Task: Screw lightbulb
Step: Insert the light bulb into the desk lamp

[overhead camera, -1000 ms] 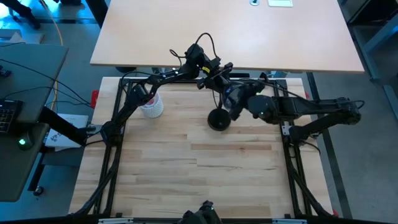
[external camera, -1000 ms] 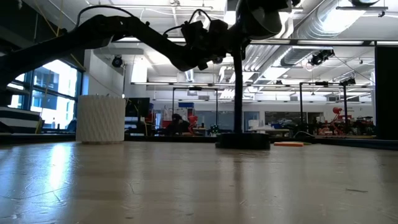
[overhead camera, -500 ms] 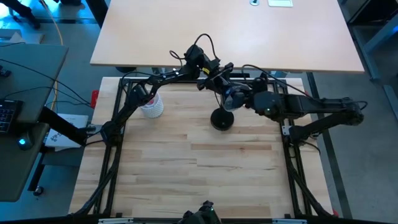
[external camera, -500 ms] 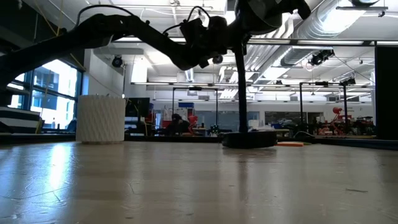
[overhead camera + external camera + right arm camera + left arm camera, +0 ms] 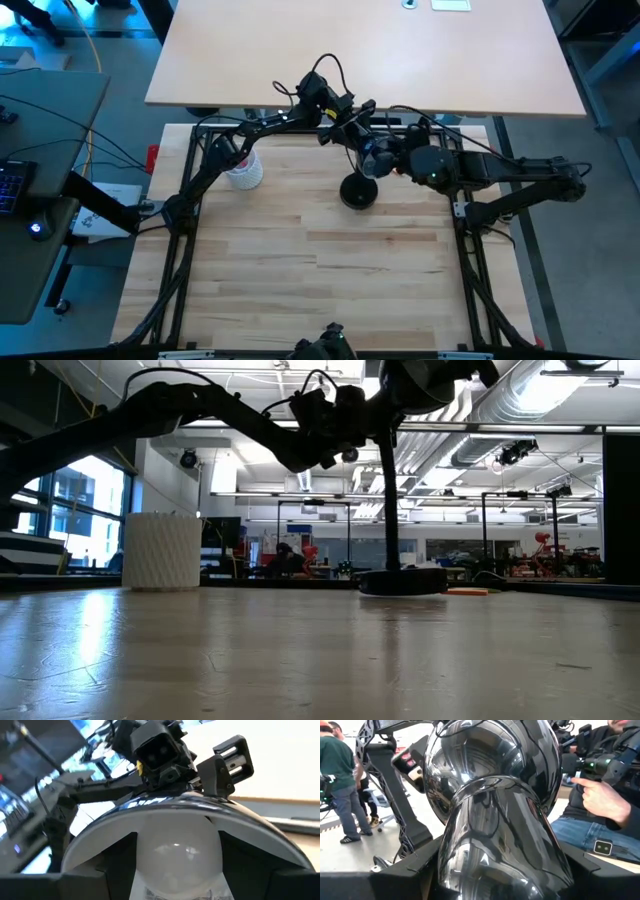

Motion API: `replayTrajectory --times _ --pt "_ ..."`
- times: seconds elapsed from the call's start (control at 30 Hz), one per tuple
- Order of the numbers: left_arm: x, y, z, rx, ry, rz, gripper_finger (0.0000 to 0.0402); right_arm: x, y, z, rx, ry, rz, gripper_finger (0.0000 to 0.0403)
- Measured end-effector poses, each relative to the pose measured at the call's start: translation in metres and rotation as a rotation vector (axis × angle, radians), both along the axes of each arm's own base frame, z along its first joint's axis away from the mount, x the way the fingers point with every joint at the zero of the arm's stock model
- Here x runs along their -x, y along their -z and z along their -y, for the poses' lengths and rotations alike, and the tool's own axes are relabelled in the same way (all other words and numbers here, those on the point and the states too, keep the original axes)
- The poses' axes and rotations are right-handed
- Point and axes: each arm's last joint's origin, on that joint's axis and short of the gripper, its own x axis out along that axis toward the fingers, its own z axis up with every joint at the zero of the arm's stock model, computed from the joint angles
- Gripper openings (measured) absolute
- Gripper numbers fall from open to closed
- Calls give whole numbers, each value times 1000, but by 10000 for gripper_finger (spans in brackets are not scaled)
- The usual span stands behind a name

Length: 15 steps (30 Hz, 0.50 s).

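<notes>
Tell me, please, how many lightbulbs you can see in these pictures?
1. The lightbulb is between the right tool's fingers, sitting inside the lamp shade, which the left tool holds from the other side. More could be hidden inside the white cup.

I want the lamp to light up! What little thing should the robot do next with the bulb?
Probably keep twisting: the right gripper holds the lightbulb inside the lamp shade, while the left gripper clamps the shade's shiny back, steadying it.
</notes>
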Motion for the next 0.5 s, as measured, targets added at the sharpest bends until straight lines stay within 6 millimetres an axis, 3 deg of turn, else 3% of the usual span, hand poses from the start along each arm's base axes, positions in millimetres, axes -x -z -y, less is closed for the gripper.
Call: replayTrajectory --times 0.23,0.5 --pt "-1 2 1 11 -4 -8 257 -1 1 0 143 -90 -155 248" --pt "-4 3 6 19 -2 -11 257 2 1 0 58 -49 -85 248"
